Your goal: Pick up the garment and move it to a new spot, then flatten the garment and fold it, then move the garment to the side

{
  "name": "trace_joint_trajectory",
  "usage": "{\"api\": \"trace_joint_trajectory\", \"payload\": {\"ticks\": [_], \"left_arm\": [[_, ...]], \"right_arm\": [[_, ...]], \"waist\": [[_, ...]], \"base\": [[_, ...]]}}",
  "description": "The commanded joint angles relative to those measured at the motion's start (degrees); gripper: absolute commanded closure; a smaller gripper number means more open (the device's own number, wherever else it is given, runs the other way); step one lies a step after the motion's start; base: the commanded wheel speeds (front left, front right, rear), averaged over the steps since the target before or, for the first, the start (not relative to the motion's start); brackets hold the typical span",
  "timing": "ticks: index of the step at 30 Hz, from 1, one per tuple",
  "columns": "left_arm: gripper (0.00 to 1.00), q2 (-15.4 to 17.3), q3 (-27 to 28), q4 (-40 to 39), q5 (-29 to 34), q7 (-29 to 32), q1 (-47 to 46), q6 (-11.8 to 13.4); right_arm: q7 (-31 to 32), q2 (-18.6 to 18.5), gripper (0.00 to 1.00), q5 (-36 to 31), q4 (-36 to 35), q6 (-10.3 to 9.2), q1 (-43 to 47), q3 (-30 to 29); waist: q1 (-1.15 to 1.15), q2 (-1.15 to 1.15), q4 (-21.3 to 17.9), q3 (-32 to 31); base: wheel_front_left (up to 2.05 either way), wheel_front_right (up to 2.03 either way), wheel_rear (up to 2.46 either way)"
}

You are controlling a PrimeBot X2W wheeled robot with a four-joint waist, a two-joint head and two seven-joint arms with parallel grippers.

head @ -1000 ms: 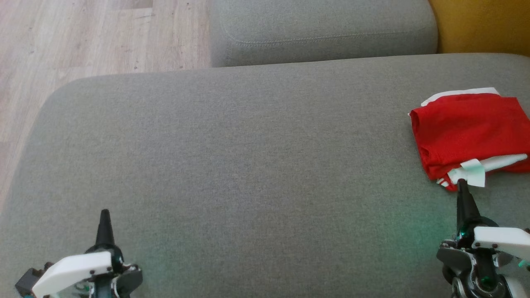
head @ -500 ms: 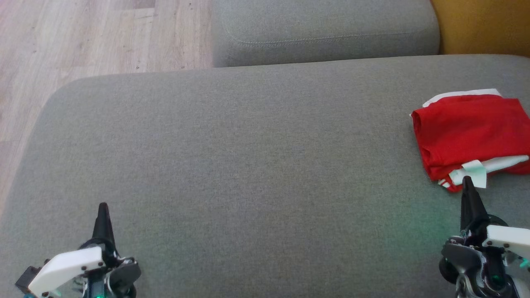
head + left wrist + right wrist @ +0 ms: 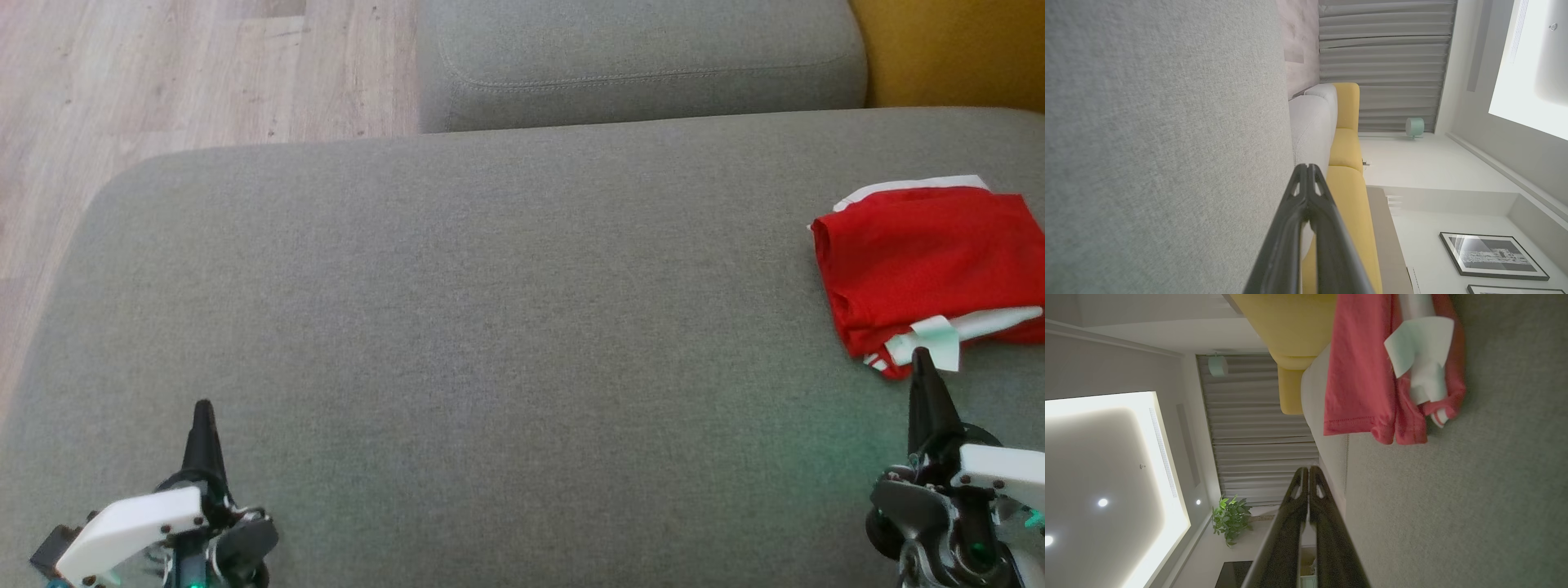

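Losing the red garment (image 3: 922,253) past the head view's right edge, and past the top edge in the right wrist view. Cropping the right hand (image 3: 921,353) at the lower right corner, the left hand (image 3: 202,404) at the bottom. Covering a bit of the garment's white label (image 3: 935,333) with the right hand's tip; not showing whether touching.

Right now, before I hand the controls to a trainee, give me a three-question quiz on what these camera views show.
1. True or false: the red garment lies on the grey cushion, held by neither gripper.
2. Which is nearer the garment? A) left gripper B) right gripper
3. Fill in: the jaws of both grippers are ____.
Key: 1 true; 2 B; 3 shut.
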Motion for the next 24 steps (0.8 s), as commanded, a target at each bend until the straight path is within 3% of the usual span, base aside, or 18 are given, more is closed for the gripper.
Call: {"api": "trace_joint_trajectory", "payload": {"ticks": [1,24], "left_arm": [[1.0,0.2,2.4,-2.1,-0.3,0.2,-2.9,-0.4],[1.0,0.2,2.4,-2.1,-0.3,0.2,-2.9,-0.4]], "right_arm": [[0.3,-0.3,1.0,0.4,-2.2,-0.04,-3.2,1.2],[0.3,-0.3,1.0,0.4,-2.2,-0.04,-3.2,1.2]], "waist": [[0.0,0.0,0.0,0.0],[0.0,0.0,0.0,0.0]], "base": [[0.0,0.0,0.0],[0.0,0.0,0.0]]}}
